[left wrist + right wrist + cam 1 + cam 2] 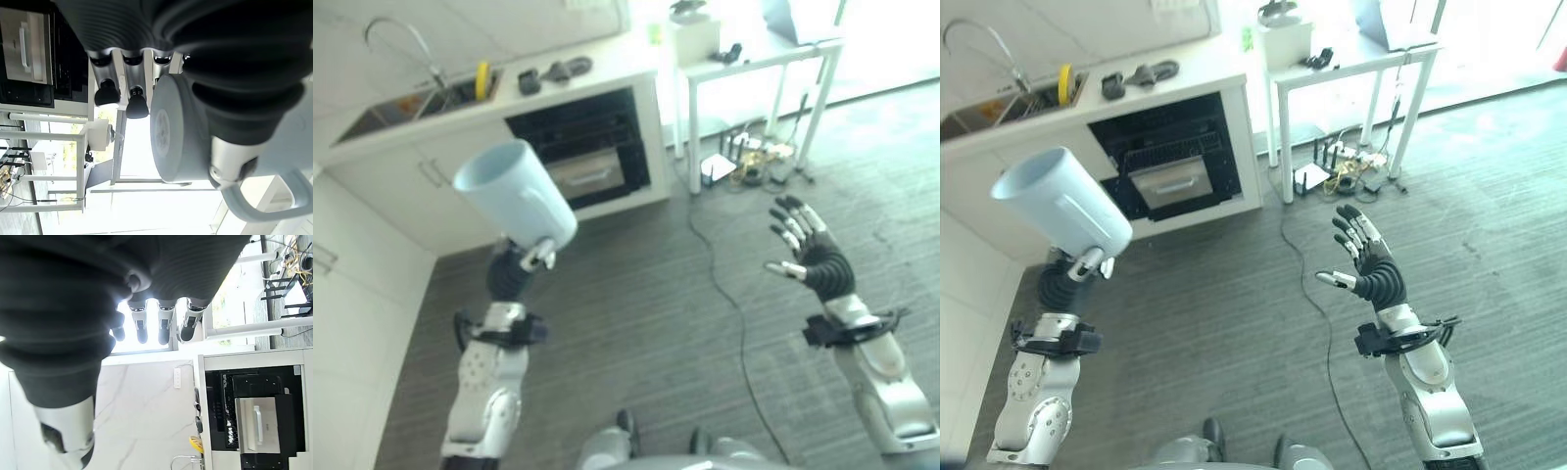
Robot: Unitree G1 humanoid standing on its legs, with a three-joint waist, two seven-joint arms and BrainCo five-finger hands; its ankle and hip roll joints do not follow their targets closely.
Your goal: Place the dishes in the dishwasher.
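**Pale blue mug held aloft in the left hand, dishwasher open ahead**

The grey wood-look floor (636,294) spreads across most of the scene. Along its far edge runs the white worktop (597,83), with a sink (401,108) and curved tap (406,44) at its left end, a yellow item (482,80) beside the sink and some dark objects (553,70) lying further right. Set into the cabinet under the worktop is the dishwasher (582,147), its dark cavity exposed and a rack (1175,157) visible inside. To the right of the cabinet stands a white table (764,69), with a tangle of cables and plugs (749,157) on the floor beneath it.

The mug (514,191), pale blue, is up in the air in front of the cabinet, well apart from the dishwasher, tilted with its open mouth toward the upper left. The left hand (533,255) grips it at the base, fingers (117,93) and thumb curled round it, and the handle (264,205) shows beside the thumb in the left wrist view.

The right hand (1361,259) is raised over the floor, fingers spread wide and straight, holding nothing.
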